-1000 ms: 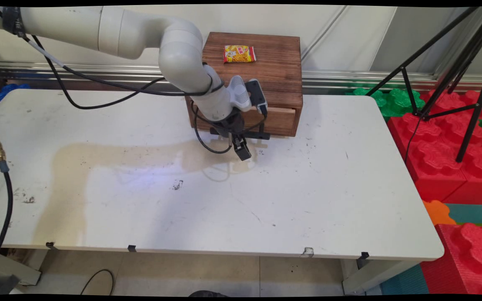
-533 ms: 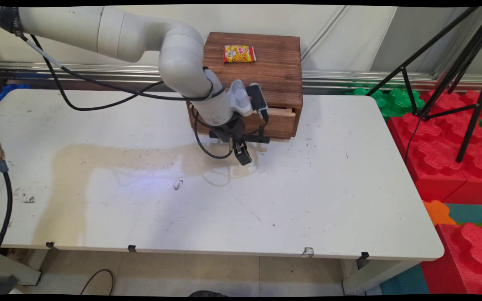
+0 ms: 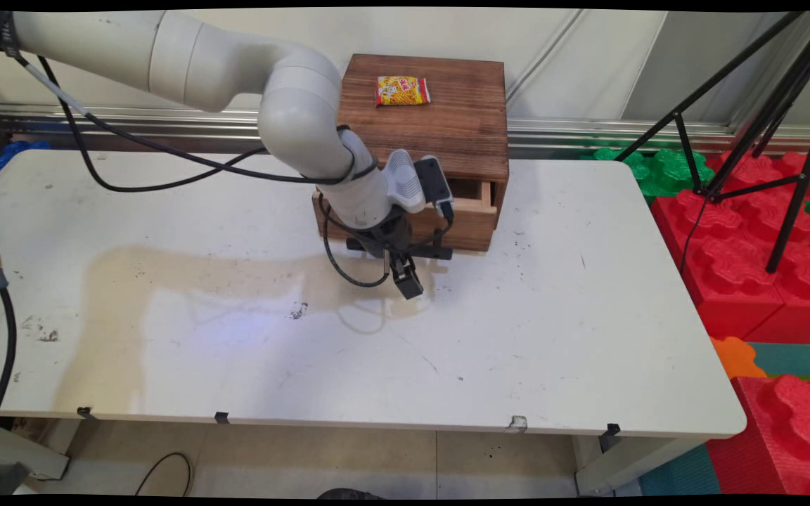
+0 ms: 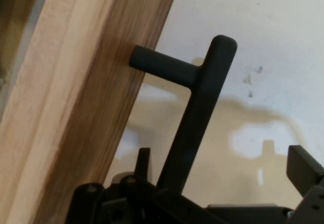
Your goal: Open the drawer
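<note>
Gripper (image 3: 410, 284) hangs low at the front of the wooden box (image 3: 433, 119), fingers (image 4: 304, 168) apart, straddling the black drawer handle (image 4: 195, 112) without clamping it. Drawer (image 3: 472, 211) stands partly out, a gap showing behind its front. Judgement: with so loose a hold the bar bears on one finger only, so travel should run straight along the drawer's slide, slowly. Snack packet (image 3: 402, 91) lies on the box top.

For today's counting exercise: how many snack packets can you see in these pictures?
1. The snack packet lies on top of the wooden box, towards its back. The inside of the partly open drawer is hidden, so more may lie there.
</note>
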You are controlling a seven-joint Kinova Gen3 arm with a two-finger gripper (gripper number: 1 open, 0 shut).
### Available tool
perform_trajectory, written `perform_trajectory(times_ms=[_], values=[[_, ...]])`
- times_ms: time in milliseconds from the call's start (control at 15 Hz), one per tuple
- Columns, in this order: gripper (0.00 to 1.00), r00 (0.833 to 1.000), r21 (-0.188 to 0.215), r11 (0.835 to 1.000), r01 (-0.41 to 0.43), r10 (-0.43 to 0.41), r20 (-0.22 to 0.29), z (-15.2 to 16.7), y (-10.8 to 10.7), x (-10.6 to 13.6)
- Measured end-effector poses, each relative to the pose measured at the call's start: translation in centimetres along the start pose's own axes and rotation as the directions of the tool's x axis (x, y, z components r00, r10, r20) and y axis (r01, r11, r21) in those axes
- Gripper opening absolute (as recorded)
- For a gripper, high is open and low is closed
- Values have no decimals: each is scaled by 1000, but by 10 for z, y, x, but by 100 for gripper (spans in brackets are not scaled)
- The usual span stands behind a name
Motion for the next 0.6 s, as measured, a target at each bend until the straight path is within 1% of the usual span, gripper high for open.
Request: perform_trajectory(times_ms=[600], values=[[100, 999, -27, 1000, 15, -15, 29, -12, 27, -10]])
